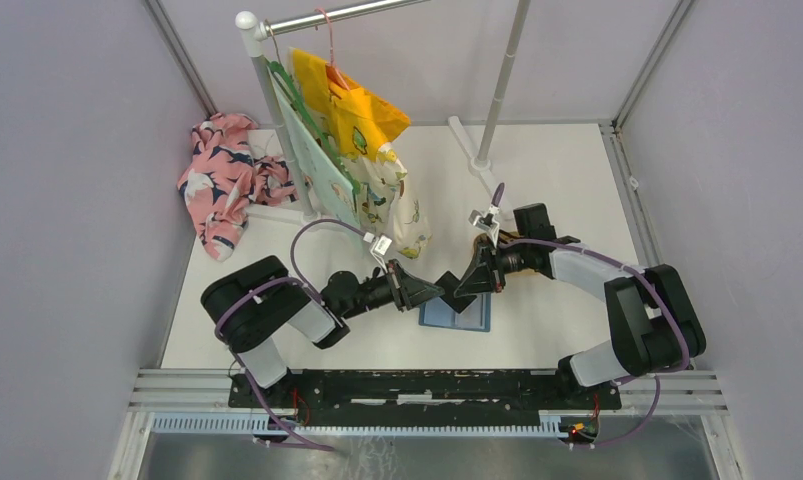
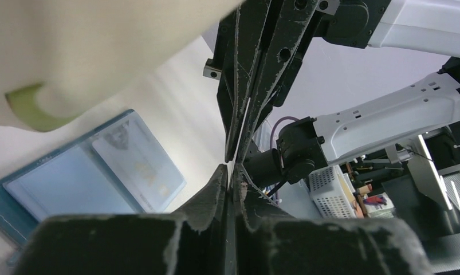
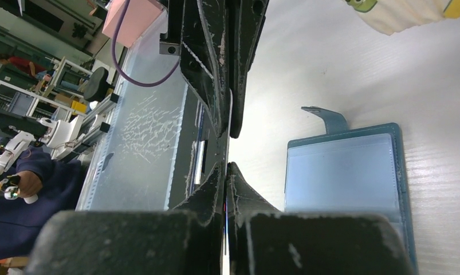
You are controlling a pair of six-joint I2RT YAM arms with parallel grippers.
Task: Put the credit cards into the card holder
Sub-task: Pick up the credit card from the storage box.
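Note:
A dark credit card (image 1: 448,286) hangs edge-on between both grippers, just above the open teal-blue card holder (image 1: 457,317). My left gripper (image 1: 435,291) is shut on one end of it and my right gripper (image 1: 461,288) is shut on the other end. In the left wrist view my fingertips (image 2: 230,172) pinch the thin card (image 2: 242,125), with the right gripper's fingers (image 2: 256,69) above. In the right wrist view my fingertips (image 3: 226,169) pinch the card edge (image 3: 230,114). The holder (image 3: 345,172) lies flat with its snap tab (image 3: 326,118). A pale card (image 2: 138,163) shows inside one slot.
A clothes rack (image 1: 267,110) with hanging garments (image 1: 362,150) stands behind the grippers, the hem close over the left wrist (image 2: 90,51). A pink floral cloth (image 1: 222,180) lies at the back left. A pole stand (image 1: 497,100) rises at the back right.

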